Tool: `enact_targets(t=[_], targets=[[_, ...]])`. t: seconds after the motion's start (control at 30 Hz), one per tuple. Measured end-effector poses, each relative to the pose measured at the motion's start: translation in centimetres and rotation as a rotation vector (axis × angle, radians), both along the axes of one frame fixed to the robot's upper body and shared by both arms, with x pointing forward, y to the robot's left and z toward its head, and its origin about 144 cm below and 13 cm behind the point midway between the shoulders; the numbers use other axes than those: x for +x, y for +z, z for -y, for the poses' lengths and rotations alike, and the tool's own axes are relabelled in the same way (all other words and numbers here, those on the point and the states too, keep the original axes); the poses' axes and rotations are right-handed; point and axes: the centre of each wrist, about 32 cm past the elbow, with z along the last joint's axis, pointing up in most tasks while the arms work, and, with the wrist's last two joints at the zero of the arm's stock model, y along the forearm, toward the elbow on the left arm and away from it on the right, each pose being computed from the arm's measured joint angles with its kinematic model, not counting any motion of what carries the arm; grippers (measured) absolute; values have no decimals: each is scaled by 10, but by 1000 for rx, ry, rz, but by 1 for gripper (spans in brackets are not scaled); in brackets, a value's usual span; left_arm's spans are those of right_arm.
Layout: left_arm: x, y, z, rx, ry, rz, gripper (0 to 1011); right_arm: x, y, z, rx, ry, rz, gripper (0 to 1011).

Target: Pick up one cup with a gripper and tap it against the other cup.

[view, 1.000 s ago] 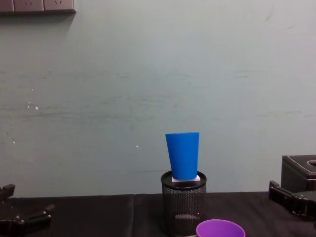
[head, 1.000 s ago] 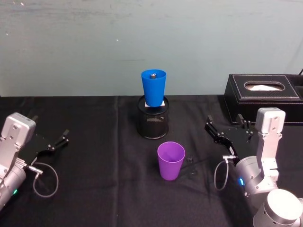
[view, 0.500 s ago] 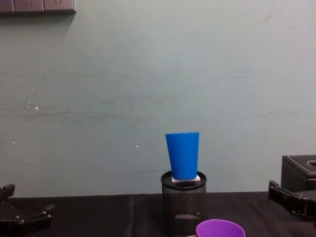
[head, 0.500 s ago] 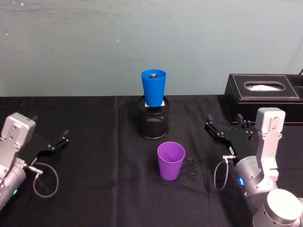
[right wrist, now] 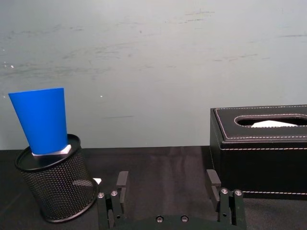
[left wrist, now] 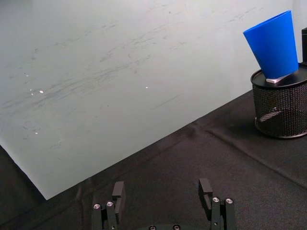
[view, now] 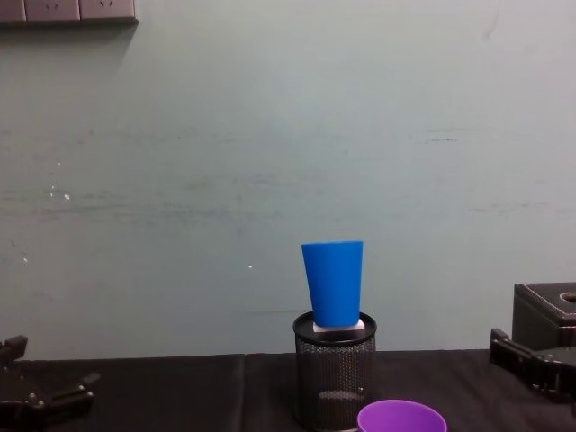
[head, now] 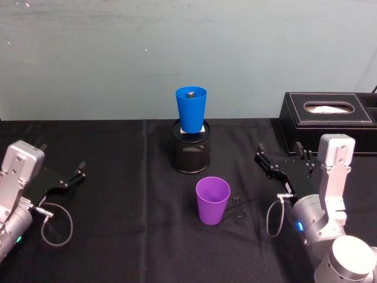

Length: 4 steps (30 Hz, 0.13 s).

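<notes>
The purple cup [head: 212, 200] looks light, slick and easily tipped, so I'd take it mid-wall. Right pincer [head: 263, 162] and left pincer [head: 75, 175] both stand apart, holding nothing.

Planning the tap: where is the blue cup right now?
In the head view the blue cup stands upright on the black mesh pen holder at the table's centre back, behind the purple cup.
</notes>
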Motion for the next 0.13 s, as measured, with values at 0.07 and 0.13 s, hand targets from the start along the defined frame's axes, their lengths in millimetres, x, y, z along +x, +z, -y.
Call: enact_targets(t=[0.07, 0.13], targets=[[0, 0, 0, 0, 0, 0, 1000, 0, 0, 0, 0, 0, 0, 1003], [0, 0, 0, 0, 0, 0, 1000, 0, 0, 0, 0, 0, 0, 1003]])
